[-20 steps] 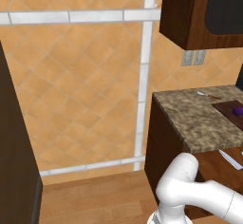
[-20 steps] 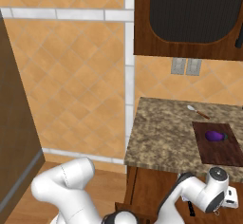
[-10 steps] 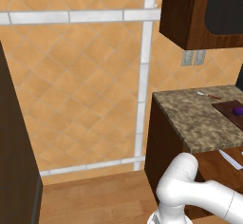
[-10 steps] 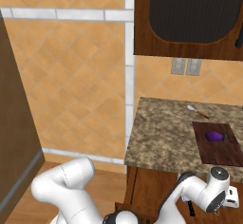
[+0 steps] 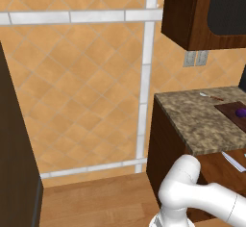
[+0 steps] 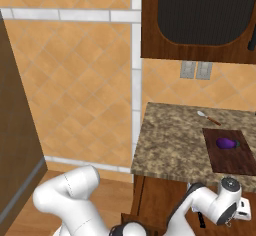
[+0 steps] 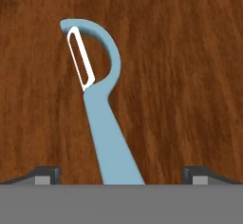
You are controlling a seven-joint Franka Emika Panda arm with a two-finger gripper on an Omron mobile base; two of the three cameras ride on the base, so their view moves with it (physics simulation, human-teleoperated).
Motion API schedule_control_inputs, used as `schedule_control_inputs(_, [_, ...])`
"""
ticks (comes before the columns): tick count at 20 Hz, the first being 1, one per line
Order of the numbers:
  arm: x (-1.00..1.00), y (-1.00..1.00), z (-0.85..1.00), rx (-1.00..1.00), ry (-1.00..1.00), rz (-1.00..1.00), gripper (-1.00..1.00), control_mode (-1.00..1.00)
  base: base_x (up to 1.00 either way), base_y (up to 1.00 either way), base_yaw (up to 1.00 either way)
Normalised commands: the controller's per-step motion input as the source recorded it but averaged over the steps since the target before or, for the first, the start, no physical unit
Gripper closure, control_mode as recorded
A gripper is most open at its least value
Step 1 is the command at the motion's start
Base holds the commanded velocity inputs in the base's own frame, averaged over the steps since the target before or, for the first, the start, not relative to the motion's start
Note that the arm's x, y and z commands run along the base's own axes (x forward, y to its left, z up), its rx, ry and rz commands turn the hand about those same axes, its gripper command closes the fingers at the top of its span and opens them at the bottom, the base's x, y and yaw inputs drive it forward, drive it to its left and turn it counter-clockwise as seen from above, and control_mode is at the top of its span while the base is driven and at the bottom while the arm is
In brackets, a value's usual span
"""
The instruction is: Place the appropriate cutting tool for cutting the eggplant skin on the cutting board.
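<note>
Spread pincer straddling peeler handle, long axis pointing straight ahead, probably lying in a drawer.

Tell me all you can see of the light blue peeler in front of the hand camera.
The light blue peeler looks like smooth plastic: a long flat handle that widens toward the camera, and a curved C-shaped head carrying a narrow white slotted blade. It lies flat on a dark brown wood-grain surface, head pointing away, tilted slightly left. The open gripper sits over the handle's near end, one fingertip on each side, apparently not touching it.
</note>
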Motion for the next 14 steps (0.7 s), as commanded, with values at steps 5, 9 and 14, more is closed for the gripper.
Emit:
schedule_control_inputs(5, [0.00,0.00,0.00,0.00,0.00,0.00,1.00,-1.00,0.00,0.00,0.00])
schedule_control_inputs(9, [0.00,0.00,0.00,0.00,0.00,0.00,1.00,-1.00,0.00,0.00,0.00])
schedule_control_inputs(14, [0.00,0.00,0.00,0.00,0.00,0.00,1.00,-1.00,0.00,0.00,0.00])
